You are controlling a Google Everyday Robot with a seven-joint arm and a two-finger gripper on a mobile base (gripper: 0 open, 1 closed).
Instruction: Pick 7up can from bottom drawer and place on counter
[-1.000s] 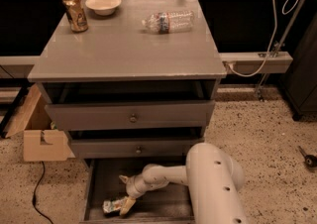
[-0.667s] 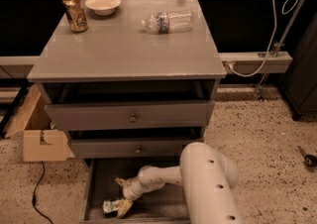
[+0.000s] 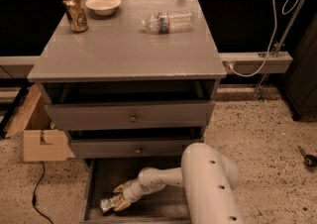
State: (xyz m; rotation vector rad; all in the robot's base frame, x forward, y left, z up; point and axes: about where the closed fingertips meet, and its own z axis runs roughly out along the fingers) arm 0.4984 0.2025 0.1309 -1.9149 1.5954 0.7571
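Note:
The bottom drawer [image 3: 94, 188] is pulled open at the foot of the cabinet, with a dark floor. The 7up can [image 3: 108, 203], green and white, lies on its side on the drawer floor near the front left. My gripper [image 3: 119, 198] reaches down into the drawer from the right at the end of the white arm and sits right at the can, its yellowish fingers [image 3: 120, 188] on either side of the can's right end. The counter [image 3: 129, 44] is the broad grey top of the cabinet above.
On the counter stand a gold-brown can [image 3: 75, 13] and a white bowl [image 3: 103, 4] at the back left, and a clear plastic bottle [image 3: 168, 21] lies at the back right. Two knobbed drawers sit above the open one. A cardboard box [image 3: 42, 141] stands on the floor at the left.
My gripper and arm have slid a little left and lower in the drawer, closer onto the can. The can has shifted slightly left and turned a little.

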